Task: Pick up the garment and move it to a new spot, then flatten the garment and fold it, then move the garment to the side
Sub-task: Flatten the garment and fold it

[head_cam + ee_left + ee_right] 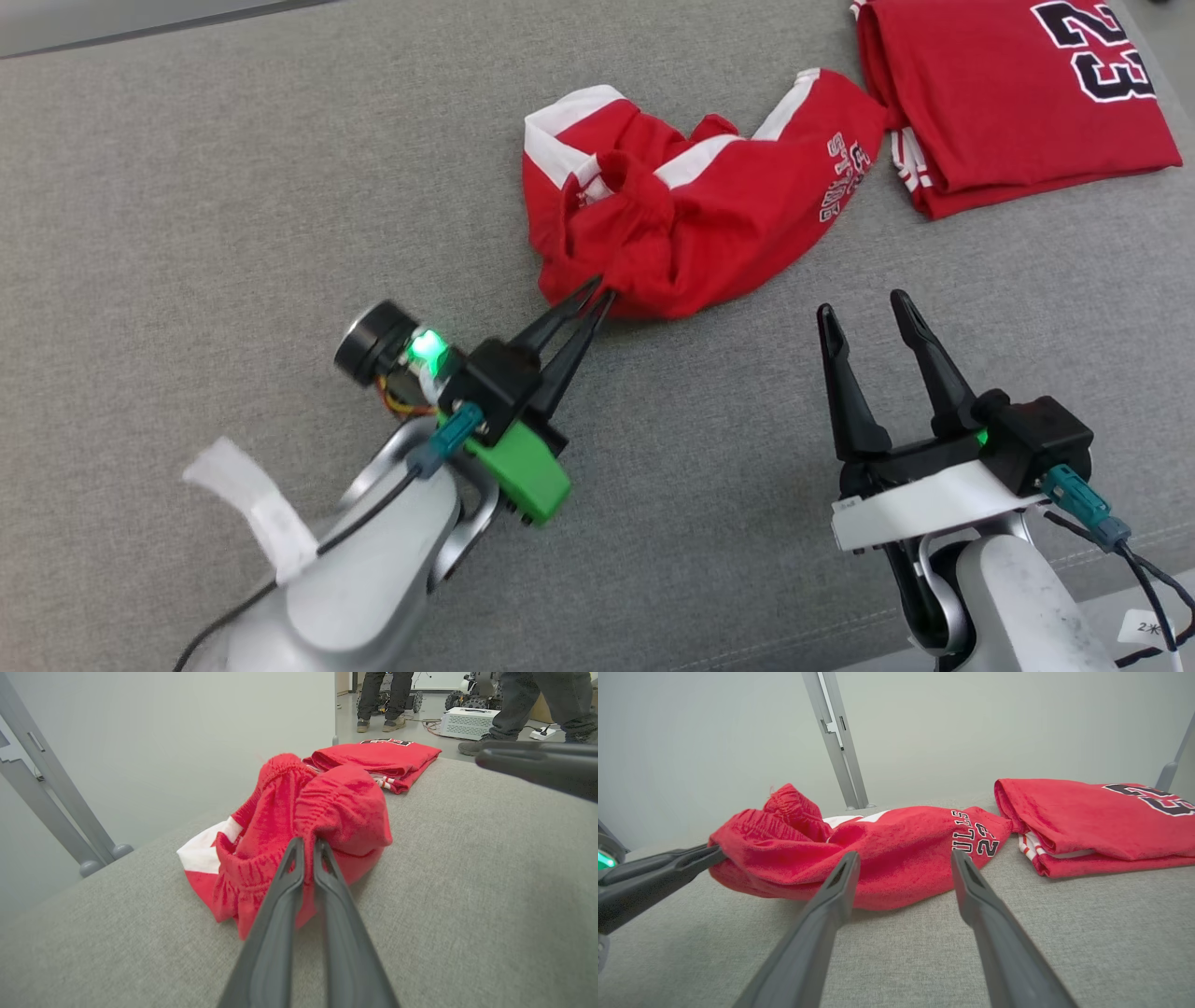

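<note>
Your left pincer (602, 294) is pinching its two fingers tight on the near edge of the crumpled red garment (709, 233), which is held up off the grey worktop (233, 187) at that end. Your right pincer (864, 308) is hovering with its fingers spread wide, gripping nothing, near the garment's front side but apart from it. Further out, a folded red jersey (1018, 103) is lying at the far right, right up against the garment's printed leg.
</note>
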